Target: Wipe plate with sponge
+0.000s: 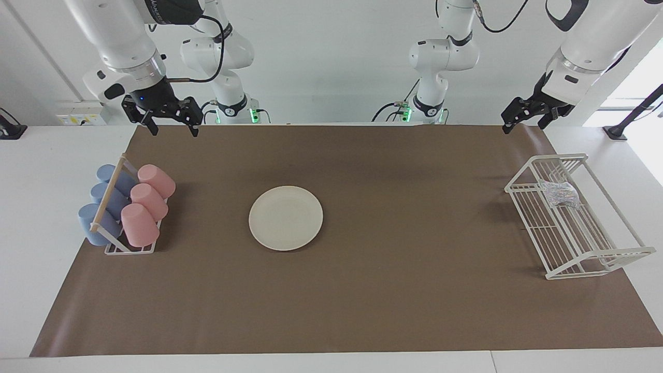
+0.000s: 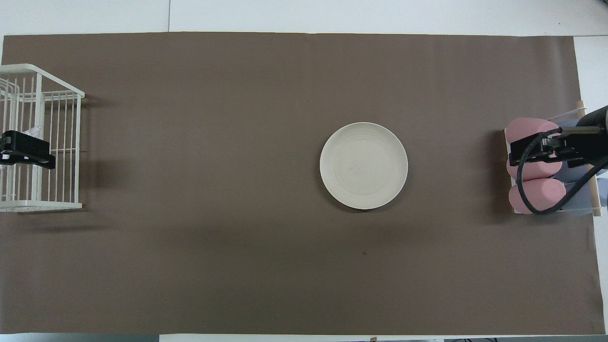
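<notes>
The cream-white plate [image 1: 286, 217] lies flat on the brown mat in the middle of the table, slightly toward the right arm's end; it also shows in the overhead view [image 2: 364, 165]. The silvery-grey sponge [image 1: 559, 192] lies in the white wire rack [image 1: 595, 248] at the left arm's end. In the overhead view only a corner of the sponge [image 2: 33, 130] shows. My left gripper [image 1: 524, 124] is open and empty, raised high over the rack [image 2: 57, 142]; it also shows from overhead [image 2: 28, 154]. My right gripper [image 1: 174, 129] is open and empty, raised over the cup holder [image 2: 541, 152].
A holder [image 1: 129, 248] with a wooden bar stands at the right arm's end of the mat. Three pink cups [image 1: 147, 204] and three blue cups [image 1: 103, 202] lie in it. The brown mat [image 1: 362, 311] covers most of the white table.
</notes>
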`<state>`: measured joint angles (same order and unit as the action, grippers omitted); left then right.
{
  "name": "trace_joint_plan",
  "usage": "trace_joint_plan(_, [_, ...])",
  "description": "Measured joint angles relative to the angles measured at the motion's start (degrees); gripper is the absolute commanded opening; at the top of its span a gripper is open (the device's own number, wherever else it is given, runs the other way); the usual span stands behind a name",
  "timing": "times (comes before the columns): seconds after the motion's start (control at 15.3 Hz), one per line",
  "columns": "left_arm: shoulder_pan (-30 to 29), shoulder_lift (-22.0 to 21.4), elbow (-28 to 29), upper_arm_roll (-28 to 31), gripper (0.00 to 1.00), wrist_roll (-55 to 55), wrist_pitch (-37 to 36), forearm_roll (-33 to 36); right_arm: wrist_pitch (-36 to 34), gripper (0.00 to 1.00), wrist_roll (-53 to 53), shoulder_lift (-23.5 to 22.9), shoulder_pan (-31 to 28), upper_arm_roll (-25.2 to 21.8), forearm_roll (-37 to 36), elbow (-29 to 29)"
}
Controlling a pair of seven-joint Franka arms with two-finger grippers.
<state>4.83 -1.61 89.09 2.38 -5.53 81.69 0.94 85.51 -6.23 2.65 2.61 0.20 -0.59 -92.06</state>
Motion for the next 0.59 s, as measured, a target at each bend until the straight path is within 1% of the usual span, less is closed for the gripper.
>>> trace_joint_plan(0.33, [0.0,0.0,0.0,0.0,1.00,0.0,0.1,0.0,0.0,1.00,-0.3,0.0,0.0,-0.1,0.0,0.0])
trace_joint_plan(0.46, [0.0,0.0,0.0,0.1,1.00,0.0,0.1,0.0,0.0,1.00,-3.2,0.0,0.0,-0.1,0.0,0.0])
trace_joint_plan(0.59, [-0.1,0.0,0.1,0.2,1.00,0.0,0.2,0.0,0.1,1.00,-8.4,0.0,0.0,-0.1,0.0,0.0])
